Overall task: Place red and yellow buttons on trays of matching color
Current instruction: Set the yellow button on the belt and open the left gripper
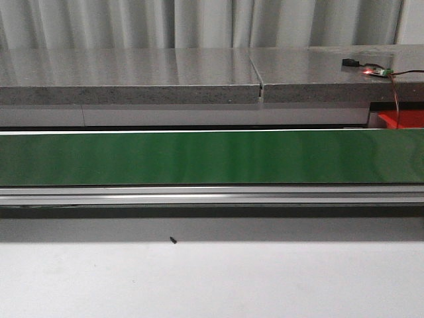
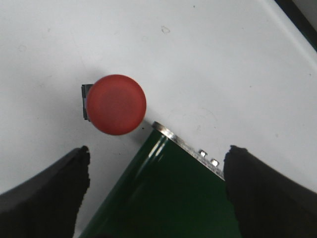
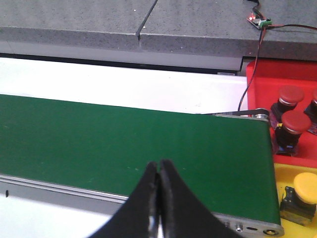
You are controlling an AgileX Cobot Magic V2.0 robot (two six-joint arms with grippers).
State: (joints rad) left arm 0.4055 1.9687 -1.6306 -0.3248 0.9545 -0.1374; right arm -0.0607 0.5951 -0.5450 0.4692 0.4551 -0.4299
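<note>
Left gripper (image 2: 156, 193) hangs with its fingers spread wide and nothing between them, above the end of the green conveyor belt (image 2: 163, 198), while a red button (image 2: 116, 104) sits on the white table (image 2: 208, 59) just beside that belt end. Right gripper (image 3: 158, 191) has its fingers pressed together over the belt, empty. Off the belt's far end, red buttons (image 3: 292, 124) stand in the red tray (image 3: 292, 74) and a yellow button (image 3: 303, 193) sits in the yellow tray (image 3: 287, 173) next to it.

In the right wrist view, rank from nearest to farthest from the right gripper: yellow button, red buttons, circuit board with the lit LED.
From the right gripper:
1. Yellow button, on the yellow tray beyond the belt's end.
2. Red buttons, on the red tray behind it.
3. Circuit board, on the grey ledge.
</note>
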